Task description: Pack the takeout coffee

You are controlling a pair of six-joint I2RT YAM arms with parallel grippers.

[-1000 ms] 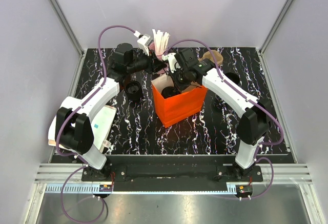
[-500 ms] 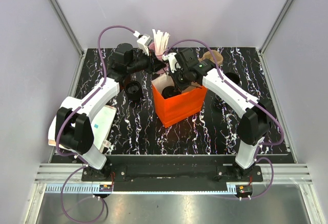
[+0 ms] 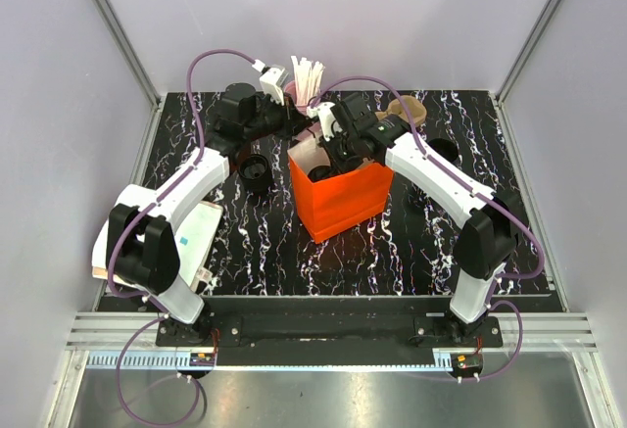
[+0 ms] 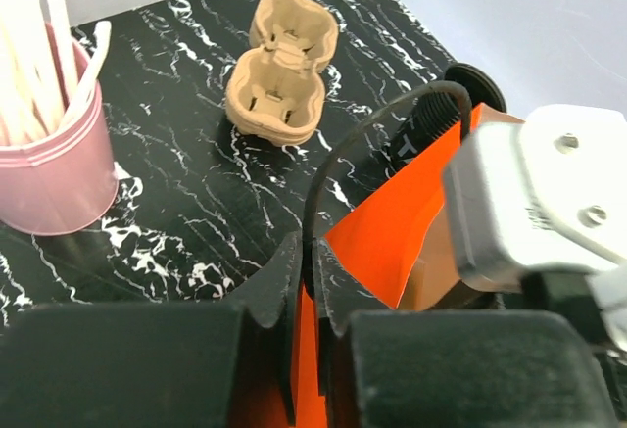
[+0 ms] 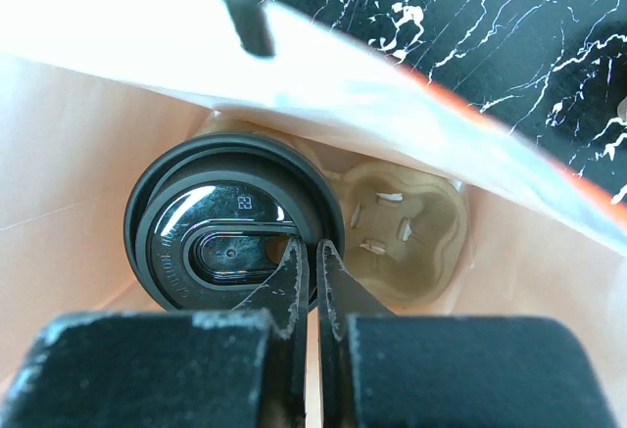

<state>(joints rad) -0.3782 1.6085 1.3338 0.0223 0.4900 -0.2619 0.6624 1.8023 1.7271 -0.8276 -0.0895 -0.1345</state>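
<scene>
The takeout coffee (image 5: 235,222) sits black lid up inside the orange paper bag (image 3: 343,203), beside the empty well of a cardboard cup carrier (image 5: 407,227). The right hand (image 5: 312,257) reaches into the bag, its jaws pressed together just over the lid's rim; I cannot tell whether they touch it. The left hand (image 4: 306,257) pinches the bag's dark cord handle. A pink cup (image 4: 49,164) of sticks and a second carrier (image 4: 279,75) stand on the worktop (image 4: 176,203).
</scene>
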